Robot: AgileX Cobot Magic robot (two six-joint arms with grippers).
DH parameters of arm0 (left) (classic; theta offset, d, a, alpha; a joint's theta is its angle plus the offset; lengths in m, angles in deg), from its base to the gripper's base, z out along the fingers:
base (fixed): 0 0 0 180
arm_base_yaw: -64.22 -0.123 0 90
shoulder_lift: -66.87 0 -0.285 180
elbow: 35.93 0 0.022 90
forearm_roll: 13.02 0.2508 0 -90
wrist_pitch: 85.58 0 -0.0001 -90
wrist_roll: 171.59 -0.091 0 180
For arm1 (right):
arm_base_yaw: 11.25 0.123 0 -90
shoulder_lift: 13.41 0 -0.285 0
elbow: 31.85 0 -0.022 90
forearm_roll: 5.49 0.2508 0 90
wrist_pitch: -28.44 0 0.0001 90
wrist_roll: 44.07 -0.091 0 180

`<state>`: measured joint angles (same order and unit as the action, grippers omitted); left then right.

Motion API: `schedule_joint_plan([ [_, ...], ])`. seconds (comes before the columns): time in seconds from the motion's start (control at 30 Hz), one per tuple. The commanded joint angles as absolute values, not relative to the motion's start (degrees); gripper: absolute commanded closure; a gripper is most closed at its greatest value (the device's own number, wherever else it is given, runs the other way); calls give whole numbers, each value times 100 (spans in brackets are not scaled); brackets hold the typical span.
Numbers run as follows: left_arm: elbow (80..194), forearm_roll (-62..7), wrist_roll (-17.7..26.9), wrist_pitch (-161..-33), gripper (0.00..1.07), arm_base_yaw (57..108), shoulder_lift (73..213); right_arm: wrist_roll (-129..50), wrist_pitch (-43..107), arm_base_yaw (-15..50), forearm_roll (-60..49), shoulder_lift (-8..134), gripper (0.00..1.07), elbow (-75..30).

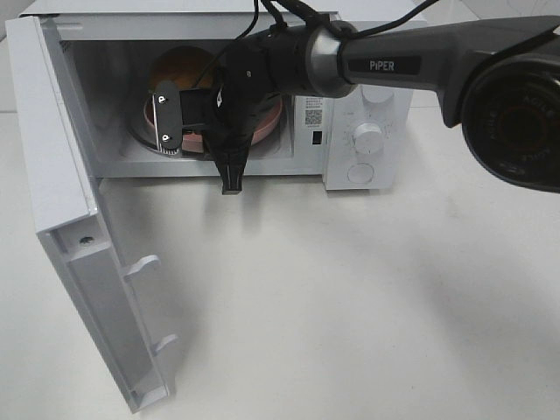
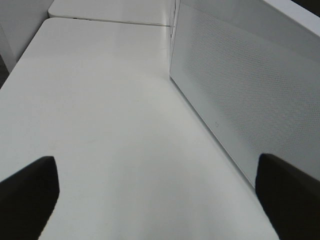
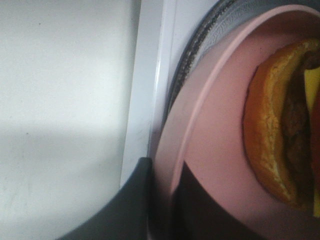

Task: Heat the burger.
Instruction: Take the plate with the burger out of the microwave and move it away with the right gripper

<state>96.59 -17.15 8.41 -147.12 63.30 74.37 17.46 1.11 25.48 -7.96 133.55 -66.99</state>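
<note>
Through the left wrist camera I see mostly the white table (image 2: 110, 130), a plain matte surface running away from me. Along one side stands the open microwave door (image 2: 240, 95), a pale panel with a fine dotted mesh across it, its lower edge meeting the table on a slanting line. Farther off I can make out a seam where a second white surface (image 2: 110, 10) butts against the table. The two dark fingertips (image 2: 30, 192) of my left gripper (image 2: 160, 200) sit in the near corners of the frame, spread wide apart, bare table between them. Neither fingertip touches the door, though one lies close beside it.
</note>
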Motion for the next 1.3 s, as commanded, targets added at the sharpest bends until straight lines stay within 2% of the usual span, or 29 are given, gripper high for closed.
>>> schedule_joint_plan([
  [0.03, 9642, -1749, 841, -14660, 6, 6313, 7345, 1964, -78, 2617, -750, 13120, 107, -6504],
  [0.23, 9642, -1749, 841, -14660, 6, 6313, 7345, 2170, 94, 2663, -767, 12816, 107, -6040],
  [0.3, 9642, -1749, 841, -14660, 6, 6313, 7345, 2205, 581, 2691, -1014, 12489, 107, -5508],
  [0.37, 9642, -1749, 841, -14660, 6, 6313, 7345, 2205, 730, 2691, -1054, 12421, 107, -5404],
  [1.3, 9642, -1749, 841, -14660, 6, 6313, 7345, 1804, 2746, 2823, -939, 10547, 107, -2368],
])
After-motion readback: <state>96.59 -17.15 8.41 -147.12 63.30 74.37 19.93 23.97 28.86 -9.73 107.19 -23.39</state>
